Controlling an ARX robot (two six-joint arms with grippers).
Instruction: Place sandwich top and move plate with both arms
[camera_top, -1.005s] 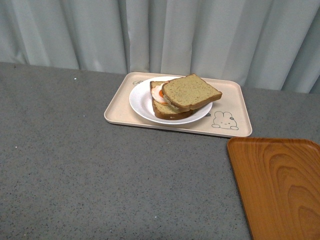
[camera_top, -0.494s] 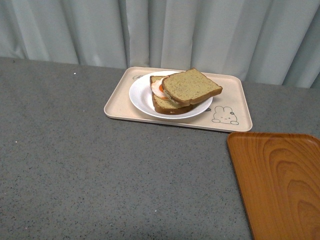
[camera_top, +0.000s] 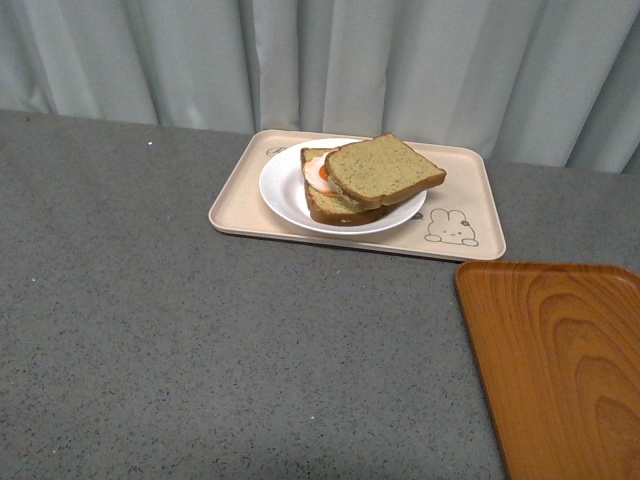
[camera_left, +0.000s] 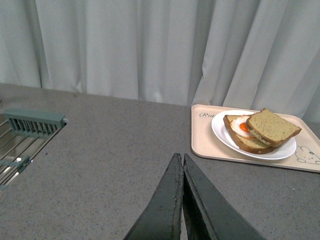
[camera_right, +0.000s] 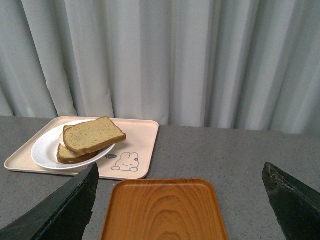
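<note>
**Q:** Pincers first, left one before the right: how do they stand?

**A:** Left pincer (camera_left: 181, 172): its two dark fingers are pressed together, tips touching, nothing between them, low over the grey speckled table (camera_top: 200, 340), well short of the beige rectangular tray with a rabbit drawing (camera_top: 455, 200). Right pincer (camera_right: 182, 192): fingers spread wide, empty, one at each side of its wrist view, hanging near the orange wood-grain tray (camera_top: 560, 360). Neither arm shows in the front view.

**Q:** And the sandwich, relative to that beige tray?

**A:** On the tray sits the round plain white plate (camera_top: 285, 195), toward its left half, the rabbit drawing just beside it on the right. On the plate lies a thick bread slice carrying a fried egg (camera_top: 318, 178), and the tan speckled sandwich top with brown crust (camera_top: 385, 170) rests on it, skewed toward the rabbit side so the egg peeks out at the left.

**Q:** So which step is this?

**A:** I'd judge the topping step done, if crookedly, and the plate move not yet begun. Next, both pincers need to reach opposite rims of the plate; the left must open first.

**Q:** Counts?

**A:** Two pincers, two trays, one plate, two bread slices, one egg.
</note>
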